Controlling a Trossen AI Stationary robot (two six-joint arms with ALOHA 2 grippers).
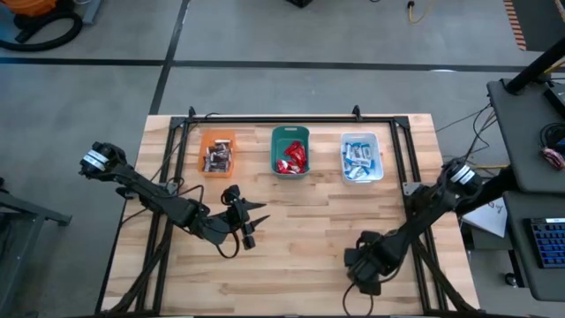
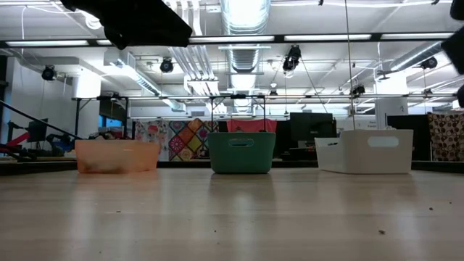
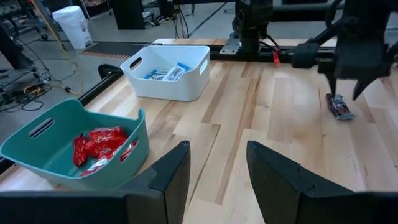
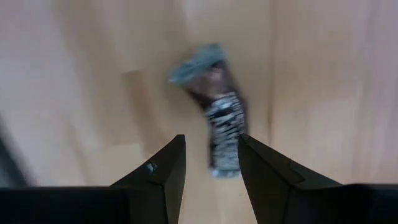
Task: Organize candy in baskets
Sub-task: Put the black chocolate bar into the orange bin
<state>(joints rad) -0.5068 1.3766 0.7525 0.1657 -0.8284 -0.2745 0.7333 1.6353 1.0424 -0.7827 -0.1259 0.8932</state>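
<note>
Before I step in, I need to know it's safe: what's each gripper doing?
Left gripper: open, empty.
Right gripper: open above a dark candy bar, not gripping.

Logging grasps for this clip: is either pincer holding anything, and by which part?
Nothing is held. The right pincer hangs open over a dark silver-grey candy bar lying on the table; the left pincer is open and empty.

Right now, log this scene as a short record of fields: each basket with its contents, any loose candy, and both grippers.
orange basket: dark silver-grey candy inside
teal basket: red candy inside
white basket: blue-and-white candy inside
loose candy: one dark silver-grey bar lying on the table
right gripper: open, above the loose bar, fingers on either side of it, not closed on it
left gripper: open, empty, above bare wood near the teal basket
</note>
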